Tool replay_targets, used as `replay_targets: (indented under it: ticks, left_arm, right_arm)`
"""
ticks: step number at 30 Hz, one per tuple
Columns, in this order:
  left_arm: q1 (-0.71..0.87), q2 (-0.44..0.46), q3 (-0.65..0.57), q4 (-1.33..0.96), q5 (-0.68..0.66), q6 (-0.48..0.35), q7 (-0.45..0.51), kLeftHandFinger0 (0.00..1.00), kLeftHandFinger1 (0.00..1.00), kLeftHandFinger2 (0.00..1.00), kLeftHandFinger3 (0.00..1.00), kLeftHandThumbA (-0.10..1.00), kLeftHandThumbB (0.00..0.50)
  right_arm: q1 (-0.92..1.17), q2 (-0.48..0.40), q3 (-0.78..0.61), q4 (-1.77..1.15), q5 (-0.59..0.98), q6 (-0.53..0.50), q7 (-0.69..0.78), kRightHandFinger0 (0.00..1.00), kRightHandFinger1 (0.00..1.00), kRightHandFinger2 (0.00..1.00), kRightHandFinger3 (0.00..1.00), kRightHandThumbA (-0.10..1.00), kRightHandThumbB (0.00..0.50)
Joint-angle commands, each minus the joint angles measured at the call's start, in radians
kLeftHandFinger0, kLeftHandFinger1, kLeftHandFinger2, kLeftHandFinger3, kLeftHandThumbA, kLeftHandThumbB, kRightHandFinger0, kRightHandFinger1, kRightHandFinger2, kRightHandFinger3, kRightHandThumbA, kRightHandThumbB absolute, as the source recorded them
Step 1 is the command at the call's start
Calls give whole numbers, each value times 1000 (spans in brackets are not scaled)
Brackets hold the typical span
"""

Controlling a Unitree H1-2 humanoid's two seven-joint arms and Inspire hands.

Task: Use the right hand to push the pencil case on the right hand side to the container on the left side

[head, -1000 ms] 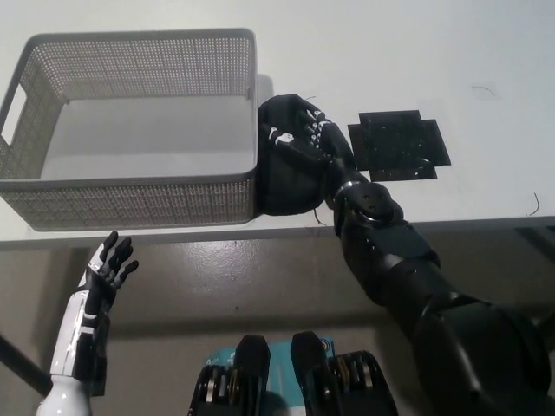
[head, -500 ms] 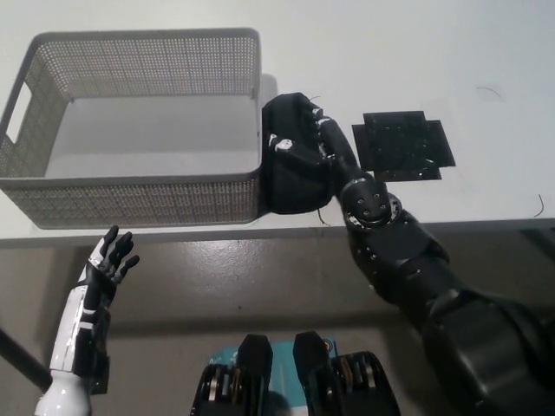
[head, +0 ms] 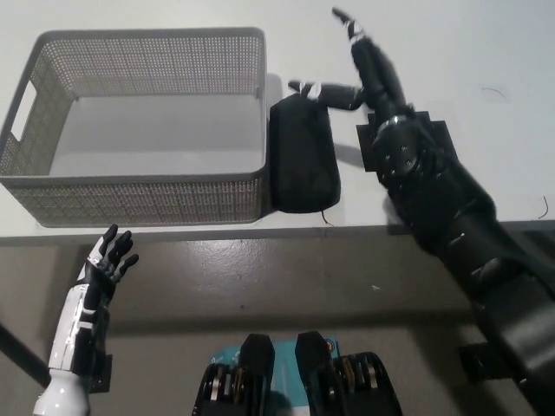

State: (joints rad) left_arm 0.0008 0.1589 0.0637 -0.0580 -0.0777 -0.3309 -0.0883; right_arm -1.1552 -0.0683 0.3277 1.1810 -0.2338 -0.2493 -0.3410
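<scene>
A black pencil case [head: 303,154] lies on the white table, its left side against the right wall of the grey mesh container [head: 260,104]. My black right hand [head: 360,74] is open above the table, just right of and beyond the case's far end, with one finger reaching over that end and the others pointing away. The arm crosses a black mat [head: 434,143]. My white left hand [head: 108,260] rests open below the table's front edge at lower left.
The container is empty inside and fills the table's left half. The table's front edge [head: 173,229] runs just below the container and case. A thin dark thread [head: 492,89] lies on the table at far right.
My right hand has lifted off the pencil case and moved up and to the right, its fingers opening. The case now lies uncovered against the container. The left hand has not moved.
</scene>
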Motion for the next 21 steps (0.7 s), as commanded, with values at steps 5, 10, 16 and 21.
replay_targets:
  ticks: [5, 10, 16, 21]
  left_arm:
    - [-14, 10, -9, -23, -8, -20, -21, 1000, 1000, 1000, 1000, 965, 233]
    - [-22, 18, 1, -31, 6, -4, -12, 1000, 1000, 1000, 1000, 998, 239]
    - [-28, 26, 9, -26, -2, 4, -13, 1000, 1000, 1000, 1000, 993, 253]
    - [-43, 26, 16, -19, 2, 7, -5, 1000, 1000, 1000, 1000, 1000, 270]
  right_arm:
    - [38, -11, -129, -249, 73, -37, 67, 1000, 1000, 1000, 1000, 1000, 413]
    - [240, -51, -178, -746, 110, 105, 158, 1000, 1000, 1000, 1000, 1000, 447]
    - [461, -85, -236, -1183, 228, 133, 193, 1000, 1000, 1000, 1000, 1000, 386]
    - [662, -151, -292, -1433, 280, 97, 184, 1000, 1000, 1000, 1000, 1000, 377]
